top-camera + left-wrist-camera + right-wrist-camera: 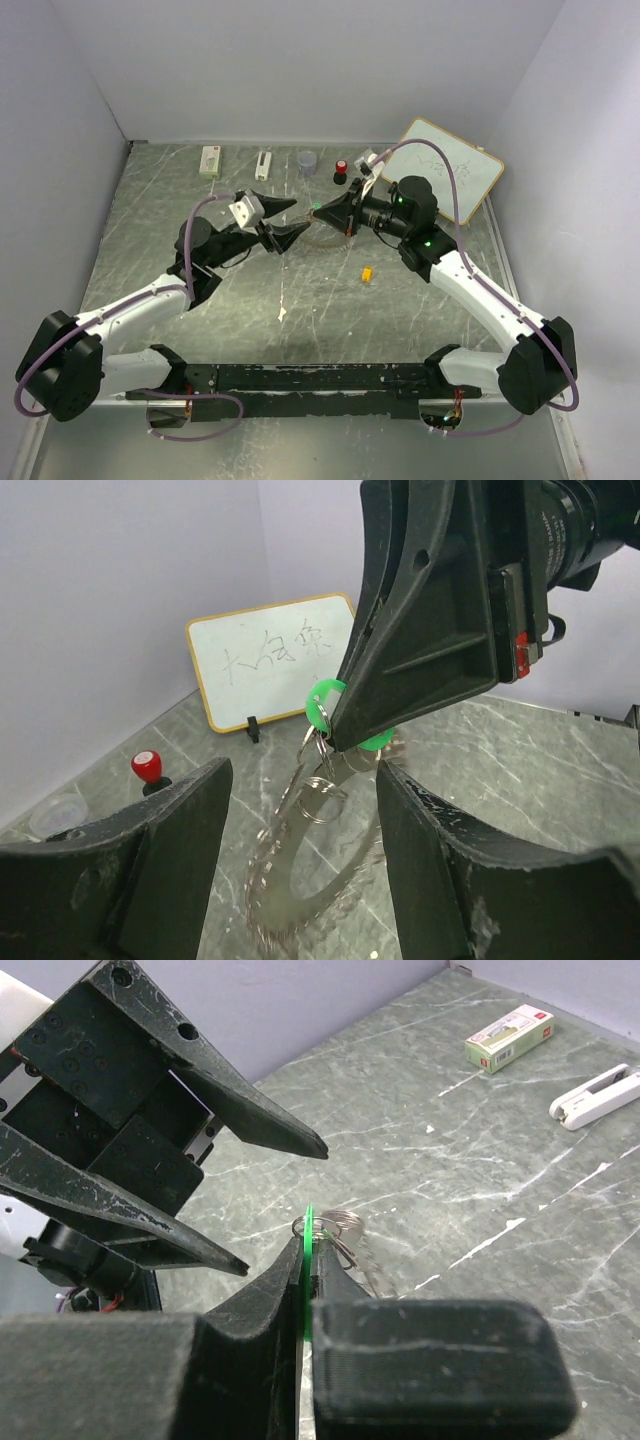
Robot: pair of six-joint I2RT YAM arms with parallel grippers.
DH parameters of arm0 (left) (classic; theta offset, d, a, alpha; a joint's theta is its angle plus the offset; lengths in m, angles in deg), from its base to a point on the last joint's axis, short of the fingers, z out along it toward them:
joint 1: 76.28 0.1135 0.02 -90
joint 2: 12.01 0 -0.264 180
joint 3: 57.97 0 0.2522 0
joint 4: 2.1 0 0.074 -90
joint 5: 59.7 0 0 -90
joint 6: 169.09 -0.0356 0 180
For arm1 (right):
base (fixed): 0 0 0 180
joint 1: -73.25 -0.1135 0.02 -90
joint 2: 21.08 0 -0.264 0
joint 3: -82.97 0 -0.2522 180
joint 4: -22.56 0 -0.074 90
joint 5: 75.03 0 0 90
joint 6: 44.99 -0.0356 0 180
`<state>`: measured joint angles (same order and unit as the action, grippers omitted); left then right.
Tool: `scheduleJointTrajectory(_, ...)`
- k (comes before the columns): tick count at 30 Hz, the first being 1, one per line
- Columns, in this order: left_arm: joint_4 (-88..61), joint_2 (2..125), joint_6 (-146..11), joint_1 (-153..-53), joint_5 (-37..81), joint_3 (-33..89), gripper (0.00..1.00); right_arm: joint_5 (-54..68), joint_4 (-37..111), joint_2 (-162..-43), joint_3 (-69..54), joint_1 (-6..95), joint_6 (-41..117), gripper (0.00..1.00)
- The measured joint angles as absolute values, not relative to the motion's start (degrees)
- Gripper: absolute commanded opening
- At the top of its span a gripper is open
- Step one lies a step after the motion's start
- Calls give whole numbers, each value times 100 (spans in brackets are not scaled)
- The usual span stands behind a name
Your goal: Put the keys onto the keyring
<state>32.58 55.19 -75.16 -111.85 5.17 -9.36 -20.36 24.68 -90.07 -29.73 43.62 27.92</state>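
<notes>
Keys: two. One green key (318, 702), one yellow key (367, 272).
Green key: clamped flat between the fingers of the right gripper (322, 214), raised above the middle of the worktop (330, 330). From the right wrist it shows edge-on (306, 1250).
Yellow key: lies alone on the worktop, nearer and to the right of the two grippers, touching nothing.
Keyring: one toothed keyring (268, 870), tilted and blurred, hanging just below the green key and between the left fingers. I cannot tell whether it touches them.
Small wire rings: at least two (335, 1228), right at the green key's edge.
Left gripper (302, 216): fingers well apart, holding nothing, tips pointing right toward the right gripper.
Right gripper: closed on the green key, tips pointing left.
Far edge, left to right: one white and green box (209, 160), one white hinged tool (263, 164), one grey cup (307, 160), one red-topped knob (341, 168).
Whiteboard: one (452, 168), propped at the far right corner.
</notes>
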Motion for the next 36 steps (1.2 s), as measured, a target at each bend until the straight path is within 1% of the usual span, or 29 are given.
scheduleJointTrajectory(7,2895,5681,-7722,-11209,283,-663,69,-2056,2499,-9020,-2943,4362,2792,0)
scheduleJointTrajectory(15,2708,5993,-7864,-11235,216,-427,64,-2106,2588,-9022,-2914,4362,2819,0)
scheduleJointTrajectory(19,2666,6159,-7916,-11250,187,-311,53,-2137,2652,-9022,-2884,4362,2854,0)
scheduleJointTrajectory(22,2651,6243,-7932,-11264,122,-249,46,-2124,2693,-9022,-2884,4366,2893,0)
scheduleJointTrajectory(24,2624,6271,-7951,-11279,80,-232,37,-2111,2726,-9022,-2882,4375,2919,0)
scheduleJointTrajectory(26,2609,6280,-7960,-11283,43,-228,24,-2078,2737,-9022,-2882,4377,2943,0)
scheduleJointTrajectory(30,2565,6277,-8008,-11307,19,-225,7,-2021,2794,-9016,-2873,4399,2963,0)
scheduleJointTrajectory(36,2487,6262,-8028,-11292,25,-197,7,-2025,2853,-9007,-2873,4382,2967,0)
